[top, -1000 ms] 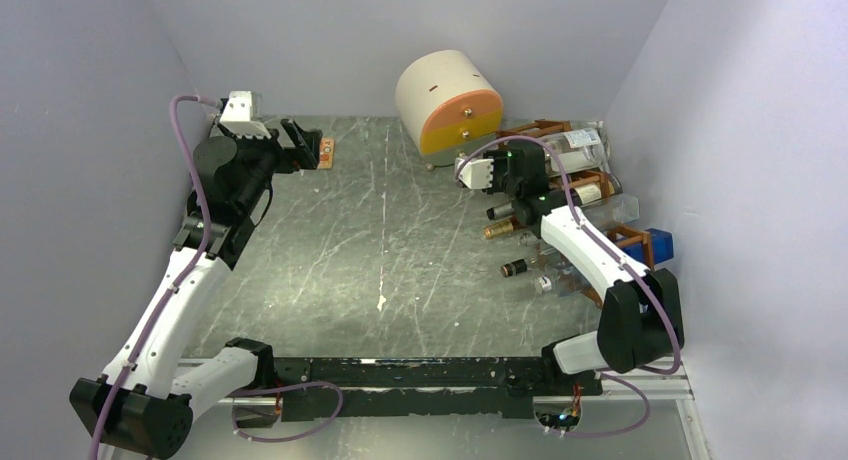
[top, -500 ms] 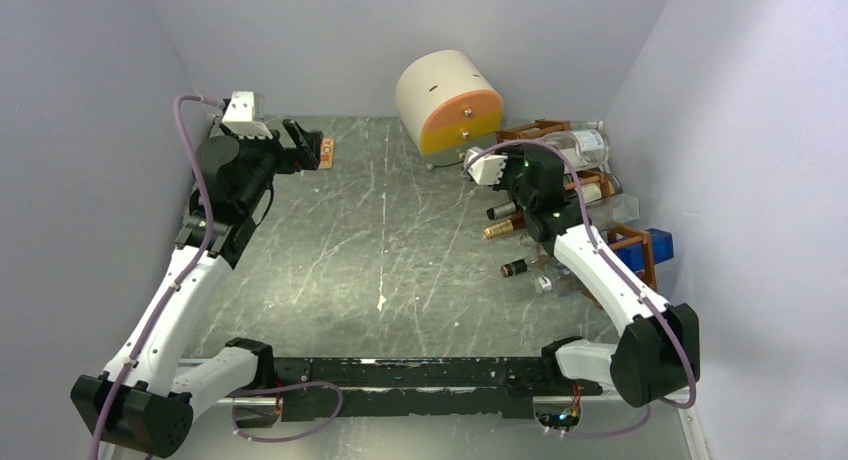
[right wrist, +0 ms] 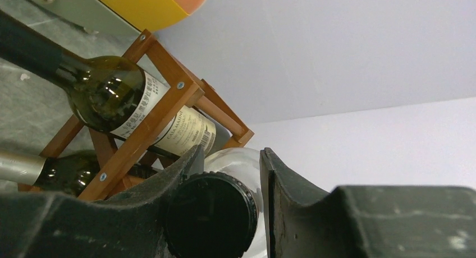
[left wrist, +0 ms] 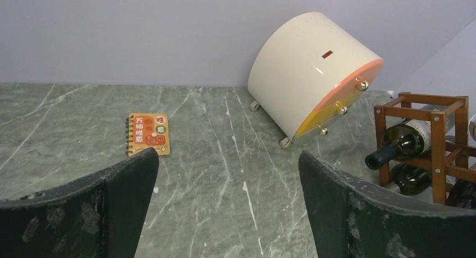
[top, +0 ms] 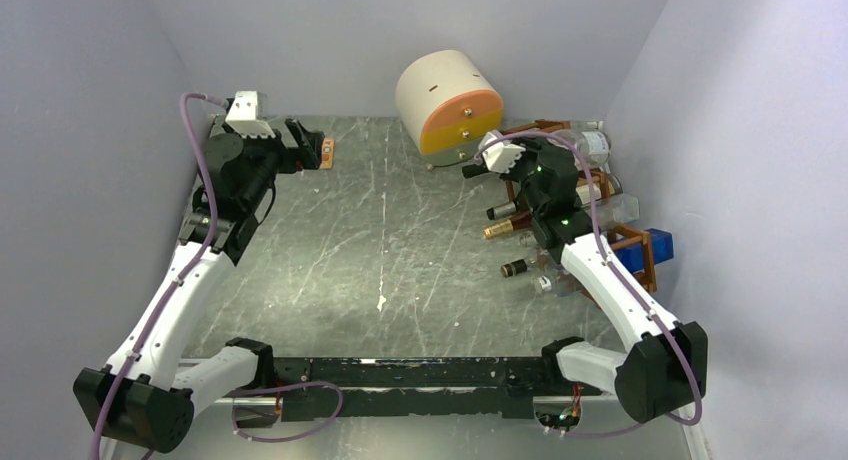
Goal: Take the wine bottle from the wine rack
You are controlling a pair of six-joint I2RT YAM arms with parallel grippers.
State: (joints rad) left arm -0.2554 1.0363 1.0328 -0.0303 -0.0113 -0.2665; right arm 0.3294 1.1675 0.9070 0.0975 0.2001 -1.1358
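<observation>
The wine rack, a reddish-brown wooden lattice, stands at the right wall with several bottles lying in its cells. My right gripper is raised above its top. In the right wrist view my right gripper is shut around the black cap of a clear glass wine bottle that is being lifted off the wine rack. A green labelled bottle lies in the cell just beside it. My left gripper hangs open far to the left over the table, and nothing is between its fingers.
A cream cylinder cabinet with an orange front stands at the back, close to the rack. A small orange notebook lies at the back left. Bottle necks stick out of the rack toward the table's middle. A blue box sits behind the rack.
My right arm has risen, and its jaws have stayed shut around the clear bottle's cap. The left arm has barely shifted.
</observation>
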